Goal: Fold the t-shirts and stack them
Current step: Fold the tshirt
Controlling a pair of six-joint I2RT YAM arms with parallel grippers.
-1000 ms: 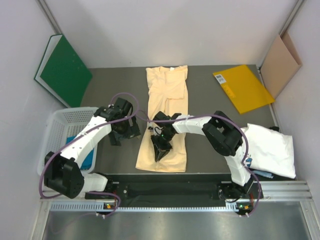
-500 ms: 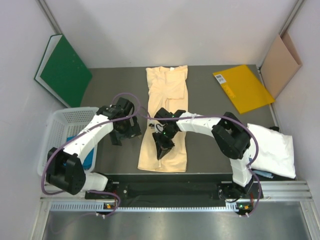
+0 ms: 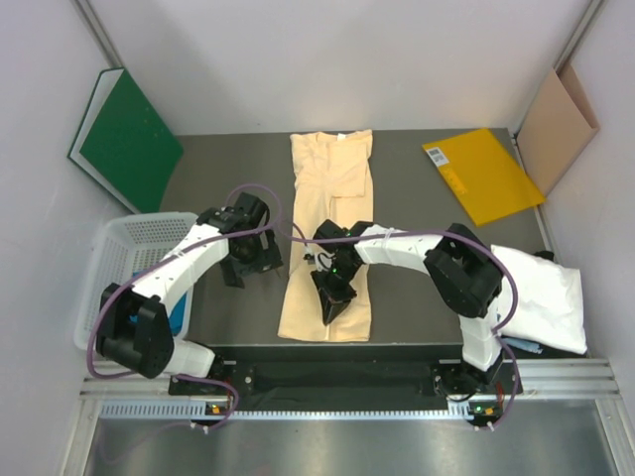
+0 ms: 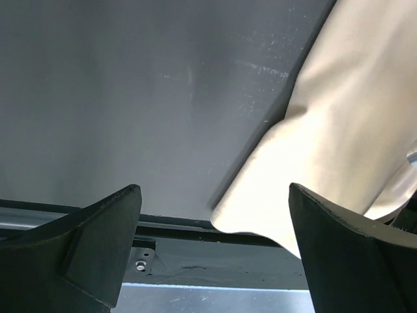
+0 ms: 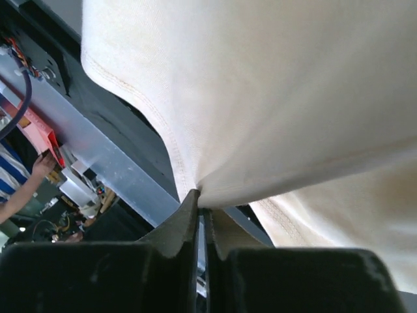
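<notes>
**Right jaws pinched on the peach shirt's near end; left jaws open alongside**

The right gripper [image 5: 201,207] is closed on a small pinch of the peach-yellow t-shirt [image 3: 332,174]. In the right wrist view the cloth gathers to a point right at the fingertips, and the hem seam curves away to one side. The pinch sits at the shirt's near end, about mid-width.

The left gripper [image 4: 214,192] is spread wide and empty. It hovers just beside the shirt's left edge, near the near-left corner, without touching the cloth.

The shirt lies as a narrow strip on the table [image 3: 417,228]. Its long axis runs straight away from the arms, so nearly all the cloth is beyond the right fingers.

My read is that you would draw the pinched cloth right, toward the strip's middle, and let it go. The right arm already has it. The left arm is near enough to take the near-left corner.

The white t-shirt [image 3: 536,293] lies well apart to the peach shirt's right. The teal-blue t-shirt [image 3: 179,313] is in the basket [image 3: 129,243], well apart to the peach shirt's left.
</notes>
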